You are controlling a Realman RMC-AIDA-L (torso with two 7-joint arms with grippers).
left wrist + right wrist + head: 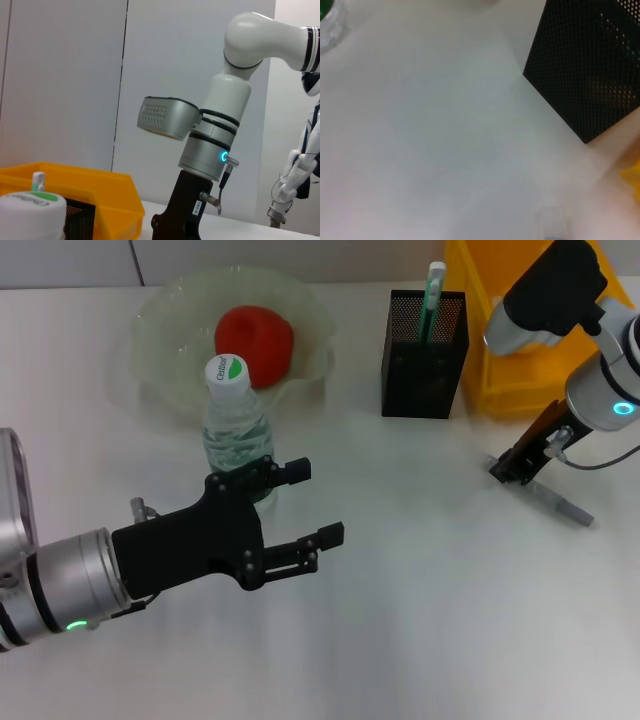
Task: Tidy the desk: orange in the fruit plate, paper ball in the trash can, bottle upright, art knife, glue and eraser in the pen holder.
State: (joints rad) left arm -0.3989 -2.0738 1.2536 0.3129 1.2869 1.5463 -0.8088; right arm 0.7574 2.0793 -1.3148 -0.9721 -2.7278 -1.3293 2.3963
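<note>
The orange [254,338] lies in the pale green fruit plate [165,310]. In front of the plate the bottle [236,425] stands upright, and its white cap [31,206] shows in the left wrist view. My left gripper [312,505] is open just in front of the bottle, with nothing between its fingers. The black mesh pen holder [423,352] holds a green-and-white stick [434,300]. My right gripper [515,468] is down at the table, at one end of the grey art knife [562,506]. The yellow trash can [520,350] stands behind it. The paper ball and the eraser are out of view.
The pen holder [590,65] and a corner of the trash can [632,177] show in the right wrist view, over bare white table [430,140]. The right arm [215,140] fills the left wrist view, beyond the trash can [75,190].
</note>
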